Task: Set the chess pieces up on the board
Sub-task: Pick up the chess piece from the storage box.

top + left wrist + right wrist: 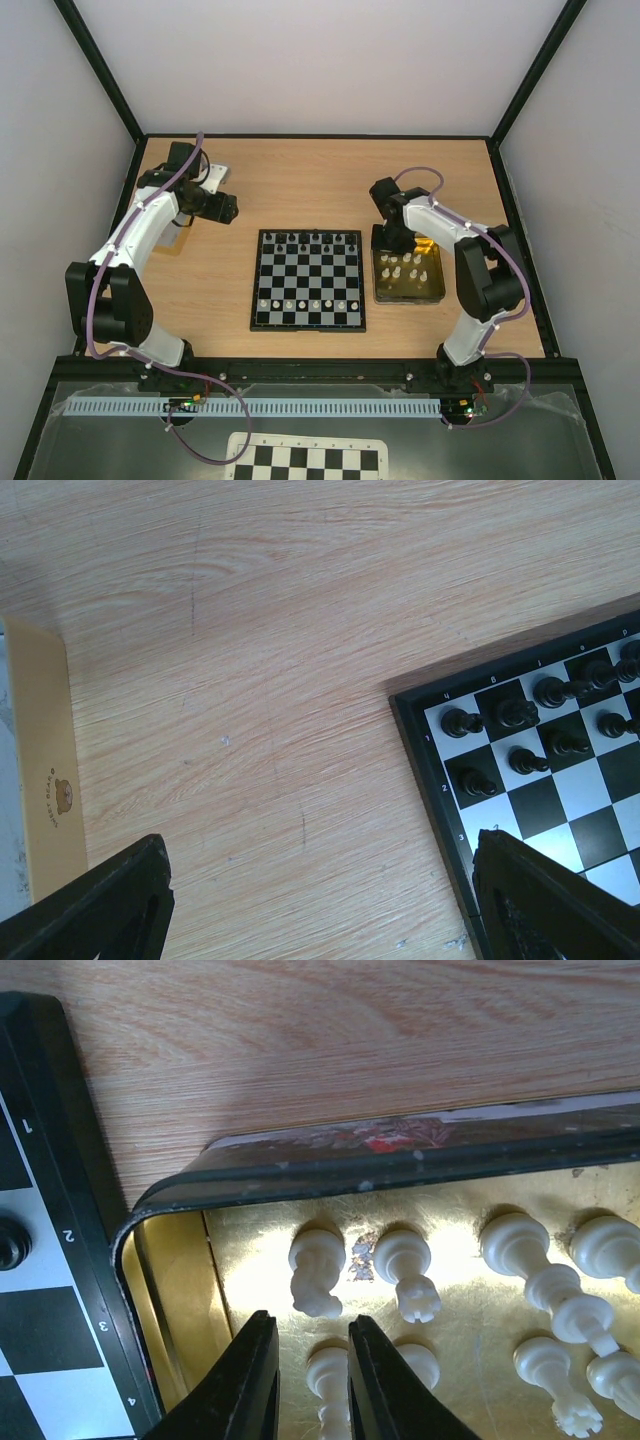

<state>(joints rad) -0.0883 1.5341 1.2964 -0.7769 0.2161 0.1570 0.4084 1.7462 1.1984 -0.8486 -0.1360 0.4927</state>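
The top external view locates the board [308,280] at the centre of the table [300,180], with black chessmen [300,238] on its far rows and a line of cream chess pieces [314,304] along its second row from the near edge. The gold tray [408,298] sits just beside the board's right edge and contains further cream pieces. The right gripper [400,240] hangs over the tray's far end. The left gripper [225,208] sits over bare wood, apart from the board's far-left corner. The right wrist view supplies detail that the overhead view lacks. The right gripper's fingers [255,1380] stand narrow, with one cream piece [328,1370] in the gap between them. Other pieces stand upright on the tray floor. Contact between the fingers and that piece cannot be confirmed. The left wrist view shows the left gripper's fingers [110,900] spread wide with nothing between them. It also shows a board corner with its numbered frame, and a tan strip [45,780] bearing a small bear print at the left edge.
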